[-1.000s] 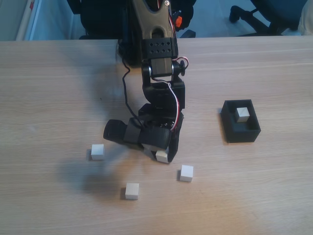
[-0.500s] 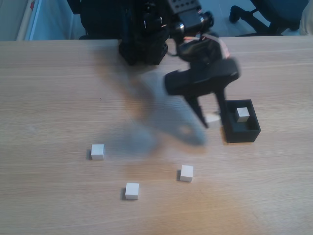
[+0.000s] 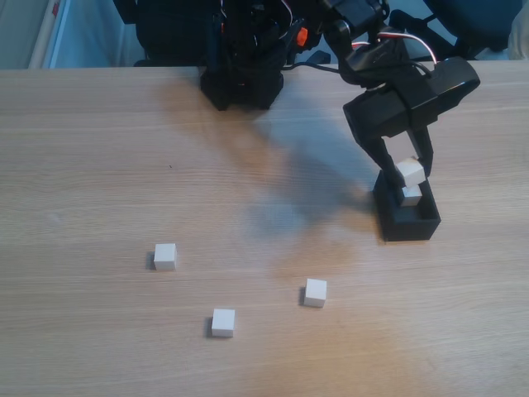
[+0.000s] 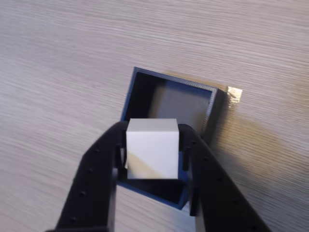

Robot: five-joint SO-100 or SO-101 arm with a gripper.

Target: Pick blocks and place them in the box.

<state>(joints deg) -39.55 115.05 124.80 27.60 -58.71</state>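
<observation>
My black gripper [image 3: 407, 172] hangs over the black open-topped box [image 3: 408, 225] at the right of the table, shut on a white block [image 3: 410, 173]. Just under it, a second white block [image 3: 411, 197] lies inside the box. In the wrist view the held block [image 4: 152, 148] sits clamped between the two fingers of the gripper [image 4: 153, 154], directly above the box [image 4: 170, 92]. Three more white blocks rest on the table in the fixed view: one at the left [image 3: 165, 255], one at the front [image 3: 222, 322], one nearer the middle [image 3: 315, 292].
The arm's black base [image 3: 242, 78] stands at the back edge of the wooden table [image 3: 99, 165]. A small piece of tape [image 4: 234, 94] is stuck to the table beside the box. An office chair base [image 3: 430, 29] is on the floor behind.
The gripper lifted a white block from the front middle of the table and swung right with it; it now holds the block over the box.
</observation>
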